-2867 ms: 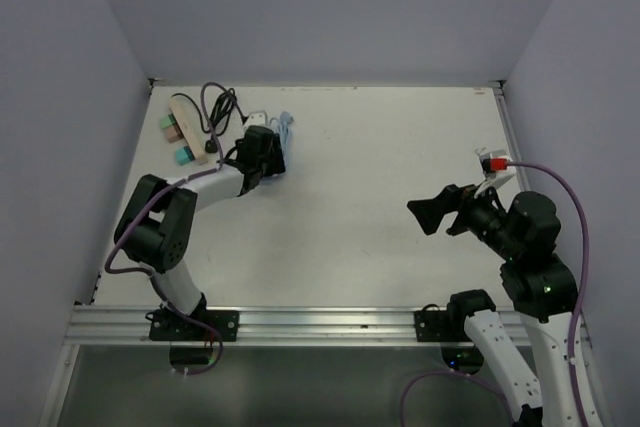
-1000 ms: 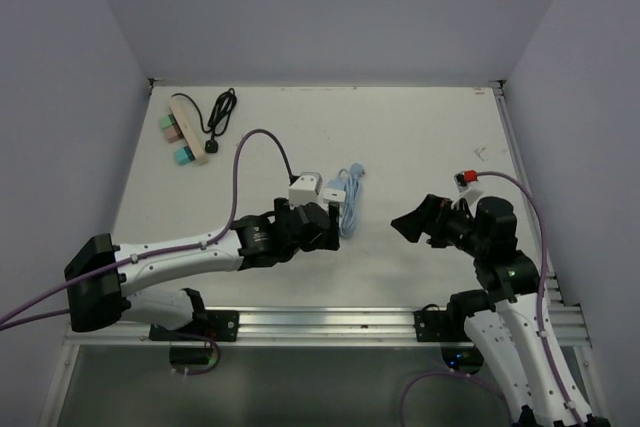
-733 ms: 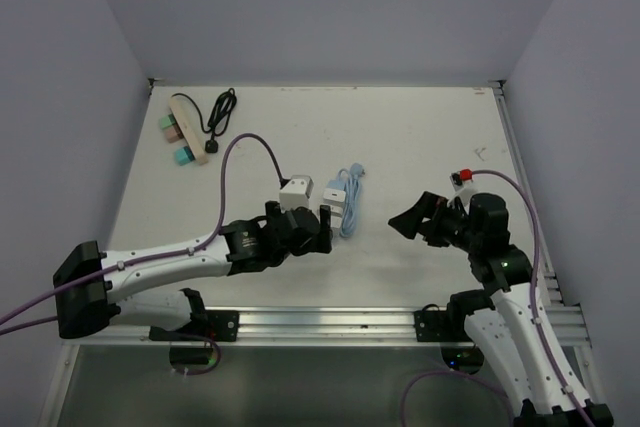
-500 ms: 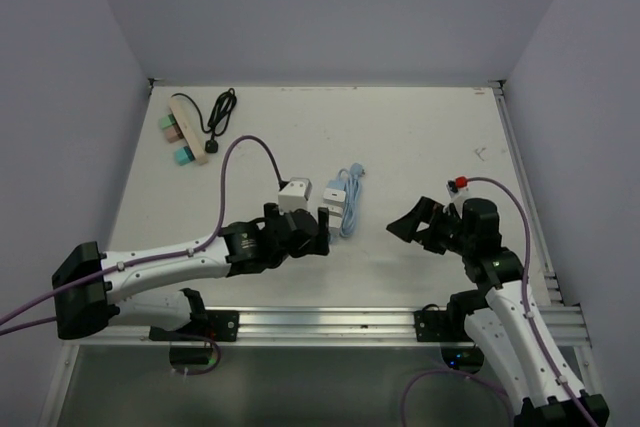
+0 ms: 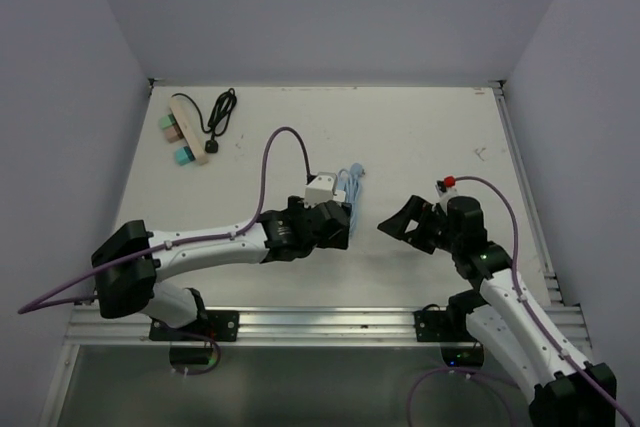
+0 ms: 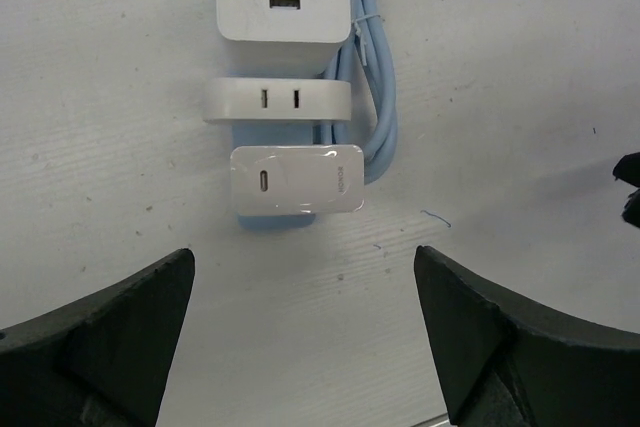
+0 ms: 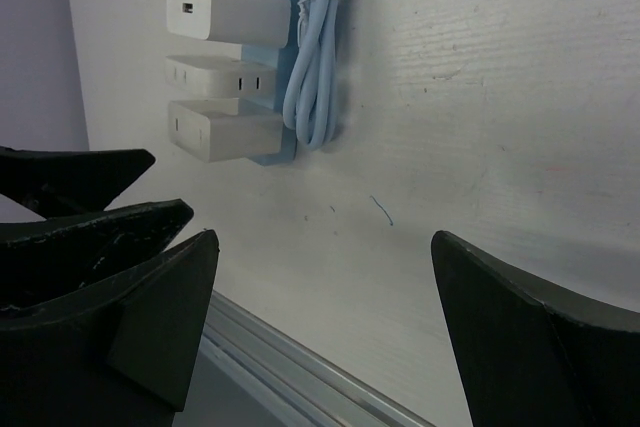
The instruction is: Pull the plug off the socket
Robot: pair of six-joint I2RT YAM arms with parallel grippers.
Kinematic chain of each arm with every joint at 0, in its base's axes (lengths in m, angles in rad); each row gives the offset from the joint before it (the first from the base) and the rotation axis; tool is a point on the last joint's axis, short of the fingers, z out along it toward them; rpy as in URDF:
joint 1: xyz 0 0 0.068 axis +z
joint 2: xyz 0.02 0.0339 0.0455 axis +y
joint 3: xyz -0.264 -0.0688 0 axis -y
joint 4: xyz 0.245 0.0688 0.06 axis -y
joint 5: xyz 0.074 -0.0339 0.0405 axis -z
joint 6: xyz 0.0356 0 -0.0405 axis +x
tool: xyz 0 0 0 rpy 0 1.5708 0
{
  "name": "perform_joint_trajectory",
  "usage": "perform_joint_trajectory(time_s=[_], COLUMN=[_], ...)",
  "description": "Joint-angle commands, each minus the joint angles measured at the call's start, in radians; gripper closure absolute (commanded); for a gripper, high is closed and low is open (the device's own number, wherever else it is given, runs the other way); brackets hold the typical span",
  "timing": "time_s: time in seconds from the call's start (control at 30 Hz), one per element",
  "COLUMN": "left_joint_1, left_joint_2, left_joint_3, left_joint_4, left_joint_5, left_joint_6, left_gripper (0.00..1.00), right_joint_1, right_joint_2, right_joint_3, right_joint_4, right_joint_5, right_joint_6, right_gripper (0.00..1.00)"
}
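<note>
Left claw apart, right claw apart; nearest plug bears small grey print, unreadable.

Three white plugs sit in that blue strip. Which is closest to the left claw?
The end plug with the small oval port, just ahead of the left gripper; the two-slot plug and the rectangular-port plug sit farther along.

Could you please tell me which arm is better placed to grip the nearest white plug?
Left. The left gripper, open, frames the nearest white plug squarely; the right gripper has it off to one side.
</note>
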Motion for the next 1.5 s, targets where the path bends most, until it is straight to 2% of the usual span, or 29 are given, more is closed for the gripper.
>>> perform_joint_trajectory(time_s=[0.0,0.2,0.4,0.77,0.9,0.93,1.1,1.2,1.23,1.33,1.47], left_joint_1=[0.000,0.024,0.053,0.087,0.095,0.095,0.099,0.101,0.101,0.102,0.104], left_joint_2=[0.060,0.137,0.181,0.245,0.258,0.259,0.265,0.265,0.264,0.256,0.255], left_joint_3=[0.096,0.145,0.154,0.160,0.163,0.165,0.163,0.163,0.165,0.174,0.212], left_joint_4=[-0.015,-0.038,-0.024,-0.013,-0.002,-0.001,0.014,0.021,0.022,0.025,0.027], left_joint_5=[-0.044,-0.042,-0.010,0.022,0.039,0.041,0.070,0.090,0.094,0.107,0.111], left_joint_6=[0.027,0.036,0.050,0.073,0.075,0.075,0.065,0.055,0.047,0.026,-0.005], left_gripper=[0.06,0.09,0.13,0.24,0.33,0.39,0.52,0.66,0.74,0.83,0.91], right_joint_1=[0.068,0.138,0.181,0.266,0.277,0.280,0.307,0.324,0.332,0.369,0.440], right_joint_2=[0.037,0.156,0.297,0.264,0.254,0.253,0.251,0.261,0.267,0.297,0.359], right_joint_3=[-0.010,-0.004,0.036,-0.056,-0.082,-0.088,-0.125,-0.163,-0.174,-0.205,-0.226], right_joint_4=[0.104,0.238,0.307,0.374,0.414,0.425,0.495,0.576,0.601,0.673,0.778], right_joint_5=[0.081,0.158,0.164,0.221,0.226,0.224,0.230,0.227,0.226,0.250,0.295], right_joint_6=[0.068,0.099,0.109,0.135,0.155,0.159,0.179,0.204,0.208,0.227,0.253], right_gripper=[0.09,0.11,0.16,0.17,0.18,0.18,0.18,0.18,0.18,0.18,0.18])
